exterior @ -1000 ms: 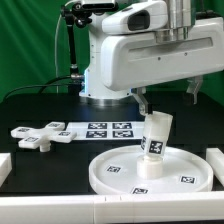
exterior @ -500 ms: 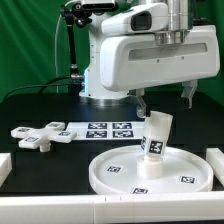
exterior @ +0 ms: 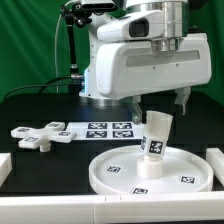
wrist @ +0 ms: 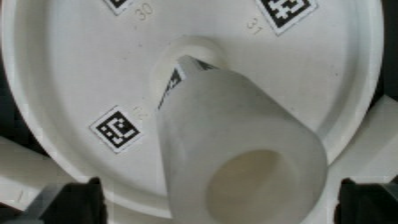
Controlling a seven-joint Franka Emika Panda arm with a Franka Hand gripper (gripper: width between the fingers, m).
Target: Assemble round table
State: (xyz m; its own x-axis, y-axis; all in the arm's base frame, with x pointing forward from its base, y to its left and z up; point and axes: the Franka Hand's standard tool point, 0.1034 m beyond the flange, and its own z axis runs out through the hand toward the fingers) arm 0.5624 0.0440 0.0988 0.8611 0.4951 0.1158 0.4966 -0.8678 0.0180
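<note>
The large white round disc [exterior: 115,172] lies on the black table. The short cylindrical leg [exterior: 154,138] stands in its central hub, leaning toward the exterior view's right. The cross-shaped foot [exterior: 38,134] lies apart at the exterior view's left. My gripper [exterior: 161,103] hangs open just above the leg, one finger on each side, touching nothing. In the wrist view the leg [wrist: 231,130] rises from the hub of the disc [wrist: 71,70] toward the camera. The dark fingertips [wrist: 80,200] stand wide apart on either side of its open top, with the gripper [wrist: 222,205] empty.
The marker board [exterior: 105,129] lies behind the disc. Plain white bars lie at the left edge [exterior: 5,165], the right edge [exterior: 215,160] and along the front [exterior: 60,212]. The robot's base stands at the back.
The gripper has come down a little above the leg and shifted slightly toward the exterior view's left. The leg, the disc and the foot have not moved.
</note>
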